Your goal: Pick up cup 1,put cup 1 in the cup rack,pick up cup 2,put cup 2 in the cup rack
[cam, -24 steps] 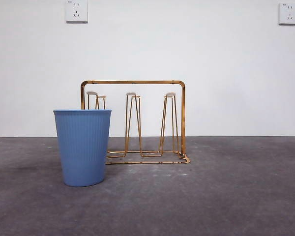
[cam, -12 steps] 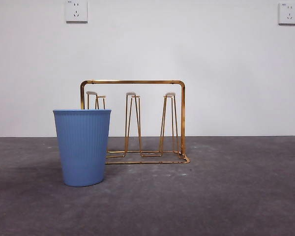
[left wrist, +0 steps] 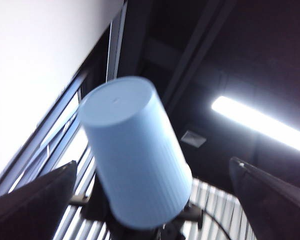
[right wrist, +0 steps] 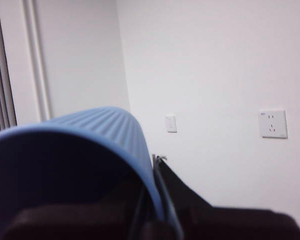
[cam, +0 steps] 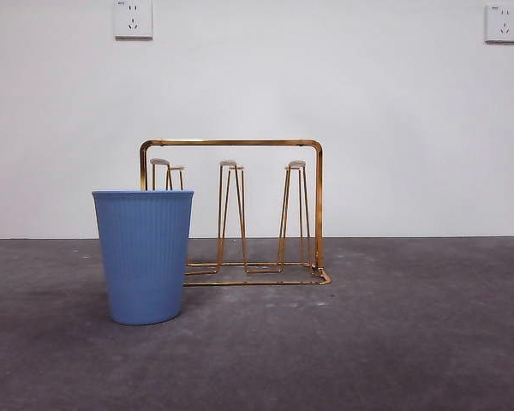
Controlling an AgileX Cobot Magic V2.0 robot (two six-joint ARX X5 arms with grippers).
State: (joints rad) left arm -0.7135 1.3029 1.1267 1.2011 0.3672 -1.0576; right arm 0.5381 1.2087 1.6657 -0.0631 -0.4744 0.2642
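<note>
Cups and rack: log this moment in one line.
right gripper: shut on raised blue cup | left gripper: open | second cup: on table | cup rack: empty

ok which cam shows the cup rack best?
Front view: the cup rack stands whole on the table, arch handle, loop pegs and wire base clear; a blue cup covers only one end. Neither wrist view shows the rack, just a second cup held up by the right gripper.

The worktop is a dark grey, slightly mottled surface. A blue ribbed cup stands upright on it, mouth up. Just behind the cup and overlapping it to the right, the gold wire cup rack rests on its flat base.
</note>
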